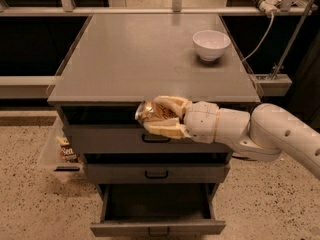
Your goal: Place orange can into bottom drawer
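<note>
A: Noting the cabinet top: grey metal, matt, smooth, with a faint sheen toward the back.
B: Same on the bottom drawer: matt grey metal front.
A: At the front edge, before the top drawer, the gripper: cream fingers, smooth, plastic-looking, clamped around the orange can.
B: That can is thin metal, glossy, dented, with a silver end.
A: Then the arm: white satin shell. The bowl: white, glossy. The floor: speckled, rough-looking.
</note>
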`<state>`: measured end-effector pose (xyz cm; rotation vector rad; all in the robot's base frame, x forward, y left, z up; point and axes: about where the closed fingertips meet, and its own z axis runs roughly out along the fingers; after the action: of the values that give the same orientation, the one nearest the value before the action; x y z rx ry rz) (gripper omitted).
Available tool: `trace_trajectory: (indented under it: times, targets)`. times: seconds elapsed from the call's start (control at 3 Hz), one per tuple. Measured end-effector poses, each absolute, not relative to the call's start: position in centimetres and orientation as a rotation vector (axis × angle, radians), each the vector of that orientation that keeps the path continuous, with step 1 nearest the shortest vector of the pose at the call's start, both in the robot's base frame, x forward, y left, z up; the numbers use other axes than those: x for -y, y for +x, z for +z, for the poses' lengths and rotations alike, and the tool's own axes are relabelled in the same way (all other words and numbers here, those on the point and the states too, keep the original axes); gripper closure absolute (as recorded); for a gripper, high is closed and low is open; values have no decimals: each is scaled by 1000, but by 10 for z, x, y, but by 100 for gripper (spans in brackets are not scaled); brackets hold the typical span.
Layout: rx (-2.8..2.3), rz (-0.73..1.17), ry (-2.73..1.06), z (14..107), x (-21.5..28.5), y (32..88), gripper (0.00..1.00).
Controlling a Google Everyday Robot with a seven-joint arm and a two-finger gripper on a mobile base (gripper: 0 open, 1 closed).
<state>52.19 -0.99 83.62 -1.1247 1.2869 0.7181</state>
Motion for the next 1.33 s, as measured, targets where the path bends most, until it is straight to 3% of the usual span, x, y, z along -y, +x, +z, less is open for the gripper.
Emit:
trace_trajectory:
  times: [1.0, 1.33]
  targets:
    - [-1482, 1125, -719, 643, -45, 460, 100]
    - [-1485, 1174, -671, 628, -50, 457, 100]
